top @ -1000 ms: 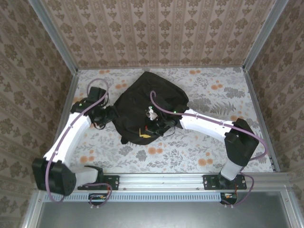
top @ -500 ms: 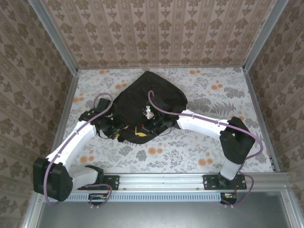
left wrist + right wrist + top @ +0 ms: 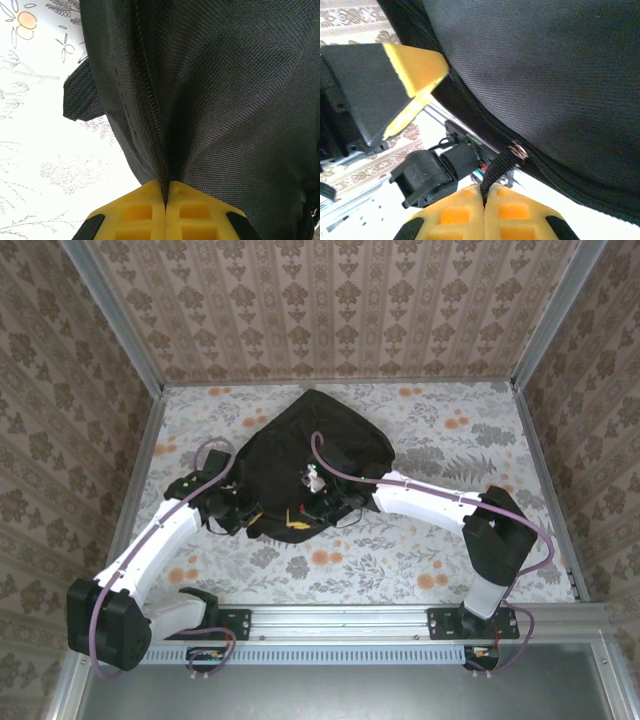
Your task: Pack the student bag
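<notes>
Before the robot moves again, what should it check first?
1. Left gripper pinching the student bag fabric at the zipper: ok.
2. Right gripper shut on the zipper pull strap: ok.
3. Grippers close together but not touching, seen from the right wrist: ok.
4. Bag resting on the table: ok.
5. Bag opened for packing: not ok, the zipper looks closed where it can be seen.
6. What is inside the bag: cannot tell.
</notes>
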